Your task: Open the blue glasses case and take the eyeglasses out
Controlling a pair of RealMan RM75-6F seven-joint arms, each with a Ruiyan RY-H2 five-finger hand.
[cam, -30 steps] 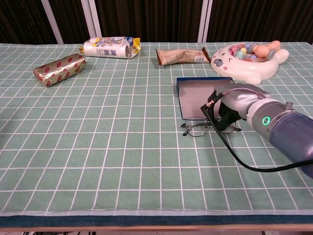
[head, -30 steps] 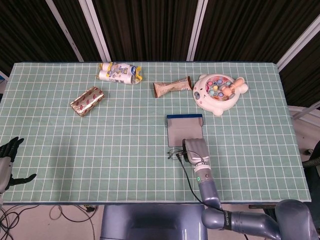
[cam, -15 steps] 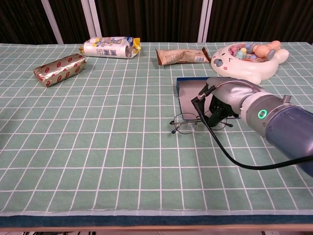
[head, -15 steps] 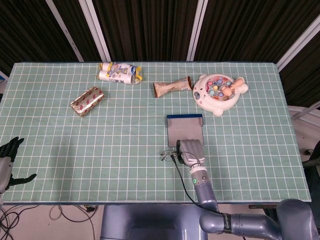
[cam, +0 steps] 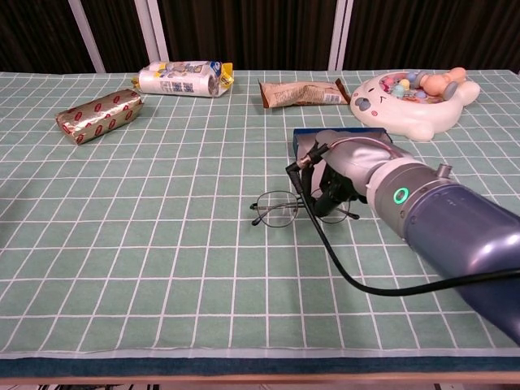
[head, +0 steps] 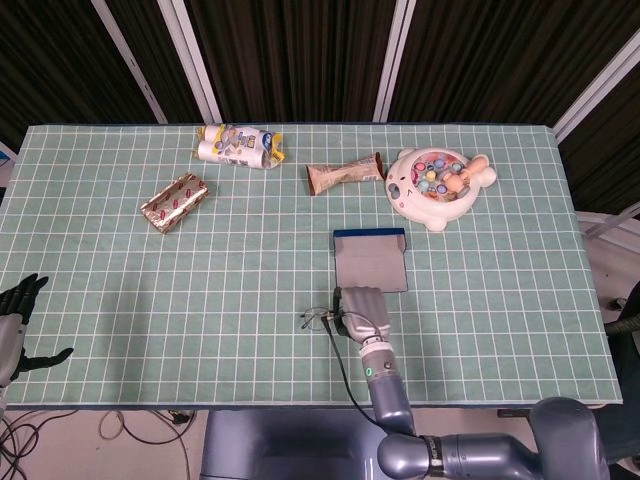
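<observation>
The blue glasses case (head: 369, 259) lies open and flat near the table's middle, its grey lining up; in the chest view its blue far edge (cam: 309, 133) and part of the lining show behind my arm. Thin-framed eyeglasses (cam: 280, 209) hang just over the cloth in front of the case, left of it, also seen as eyeglasses (head: 320, 320) in the head view. My right hand (cam: 337, 180) holds their right side, fingers curled on the frame; right hand (head: 362, 311) covers that lens from above. My left hand (head: 18, 318) hovers at the table's near left corner, fingers apart and holding nothing.
A white animal-shaped toy (head: 437, 183) with coloured pieces sits right of the case. A brown snack wrapper (head: 344, 173), a white-and-yellow packet (head: 238, 146) and a red-gold packet (head: 174, 201) lie along the far side. A black cable (cam: 341, 260) trails from my right wrist.
My right hand has carried the eyeglasses leftwards, away from the open case. The left hand has stayed still.
</observation>
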